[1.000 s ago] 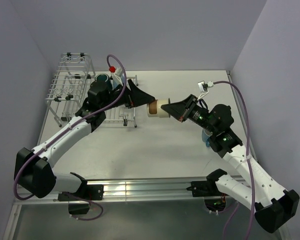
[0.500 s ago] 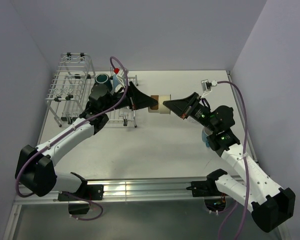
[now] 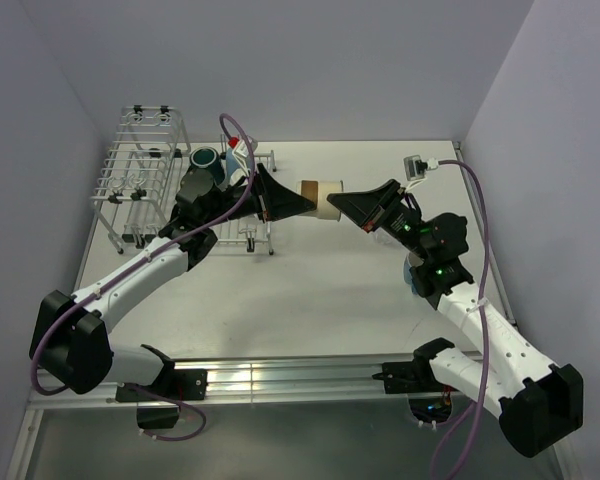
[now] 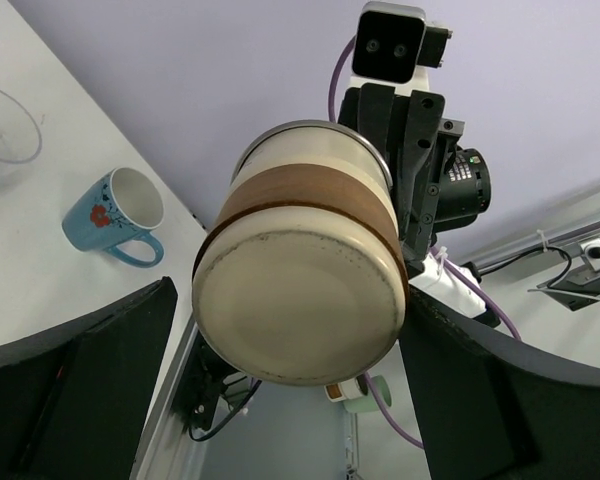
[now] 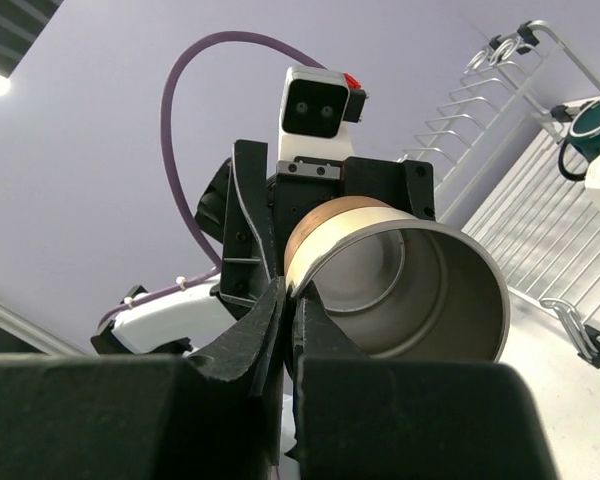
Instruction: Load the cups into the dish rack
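The cream mug [image 3: 320, 195] with a brown band hangs in the air between both arms, lying on its side. My right gripper [image 3: 334, 207] is shut on its rim, one finger inside and one outside, as the right wrist view shows [image 5: 292, 300]. My left gripper [image 3: 302, 205] is open, its fingers [image 4: 90, 390] on either side of the mug's base [image 4: 300, 305]. The dish rack [image 3: 140, 185] stands at the back left with the dark teal mug [image 3: 205, 158] in it. The blue mug with white inside [image 4: 115, 212] and the clear glass [image 4: 0, 130] stand on the table.
The rack's taller basket [image 3: 155, 125] is at its far end. The rack's wires [image 5: 540, 215] and the teal mug [image 5: 595, 120] show behind the left arm in the right wrist view. A blue cup [image 3: 413, 276] is partly hidden under my right arm.
My right gripper has carried the cream mug a little farther back. The left gripper's fingers now flank the mug's base.
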Robot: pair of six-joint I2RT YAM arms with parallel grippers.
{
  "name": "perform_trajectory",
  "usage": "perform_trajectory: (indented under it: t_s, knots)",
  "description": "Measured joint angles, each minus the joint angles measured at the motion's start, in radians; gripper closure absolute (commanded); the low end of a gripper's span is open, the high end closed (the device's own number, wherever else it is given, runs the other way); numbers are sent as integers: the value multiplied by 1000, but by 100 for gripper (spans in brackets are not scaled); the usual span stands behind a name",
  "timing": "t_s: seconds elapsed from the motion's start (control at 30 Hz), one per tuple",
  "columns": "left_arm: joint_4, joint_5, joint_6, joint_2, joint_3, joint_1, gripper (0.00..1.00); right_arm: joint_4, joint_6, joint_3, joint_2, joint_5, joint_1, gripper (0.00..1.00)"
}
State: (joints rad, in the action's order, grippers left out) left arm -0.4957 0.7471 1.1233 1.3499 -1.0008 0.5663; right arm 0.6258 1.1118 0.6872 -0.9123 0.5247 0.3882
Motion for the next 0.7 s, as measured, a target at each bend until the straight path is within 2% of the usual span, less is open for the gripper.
perform_trajectory:
  t_s: [0.3, 0.4, 0.43, 0.57, 0.6, 0.63, 0.7]
  knots:
    - [-30, 1, 27, 0, 0, 0, 23, 31, 7, -16, -4, 12, 0, 100]
    - [-33, 1, 29, 0, 0, 1, 36, 48, 10, -23, -8, 12, 0, 100]
    - [-33, 1, 30, 0, 0, 1, 46, 51, 11, -24, -10, 13, 0, 100]
    - [-34, 0, 29, 0, 0, 2, 74, 54, 6, -24, -10, 15, 0, 100]
    - [-33, -2, 25, 0, 0, 2, 79, 53, 2, -24, -10, 15, 0, 97]
    - [-30, -3, 23, 0, 0, 2, 86, 49, -2, -24, -10, 15, 0, 87]
    - [-19, -3, 16, 0, 0, 2, 92, 36, -9, -24, -6, 14, 0, 78]
